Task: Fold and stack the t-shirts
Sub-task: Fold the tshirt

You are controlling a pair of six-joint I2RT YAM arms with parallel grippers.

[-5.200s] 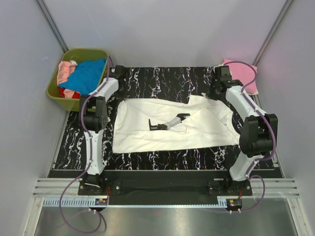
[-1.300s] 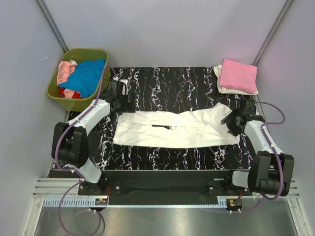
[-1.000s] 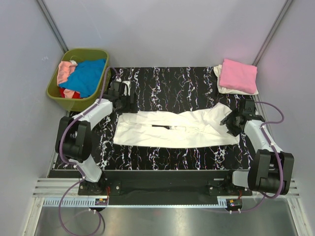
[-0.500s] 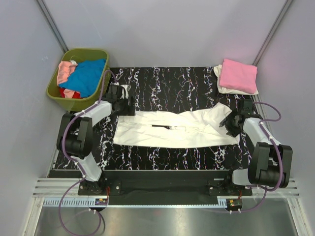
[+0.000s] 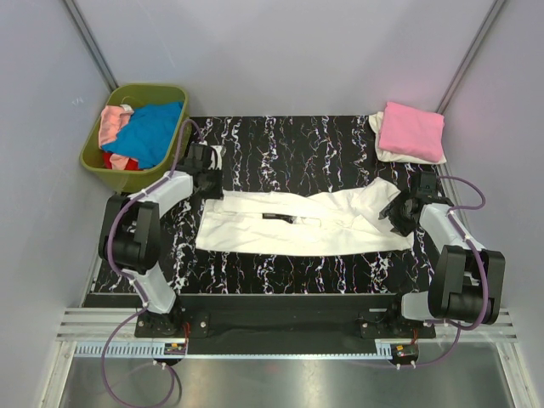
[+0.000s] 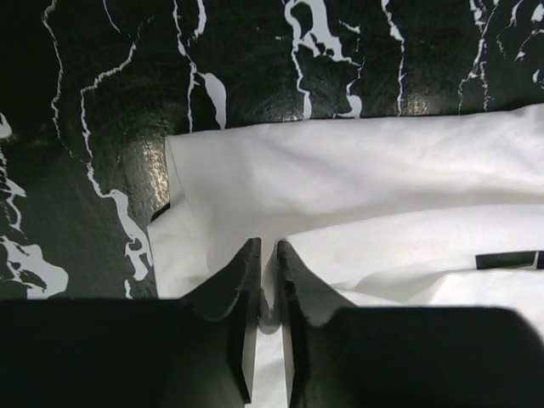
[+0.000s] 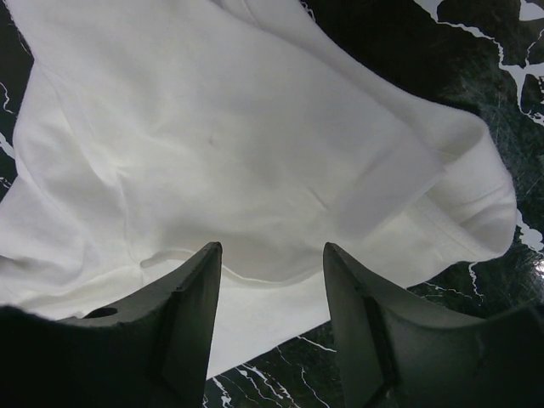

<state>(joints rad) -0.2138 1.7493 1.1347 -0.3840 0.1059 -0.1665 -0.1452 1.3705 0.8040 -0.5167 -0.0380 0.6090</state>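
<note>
A black marbled tabletop (image 5: 289, 136) carries a white t-shirt (image 5: 306, 223), folded into a long band that lies left to right across its middle. An olive basket (image 5: 93, 157) of loose t-shirts (image 5: 146, 132) sits off the far left corner. A folded pink t-shirt (image 5: 411, 129) rests at the far right corner. The left gripper (image 6: 265, 246) pinches cloth at the band's left end, fingers almost together. The right gripper (image 7: 272, 251) stands over the right end, jaws spread, gripping nothing. Each arm is nearest its own end.
</note>
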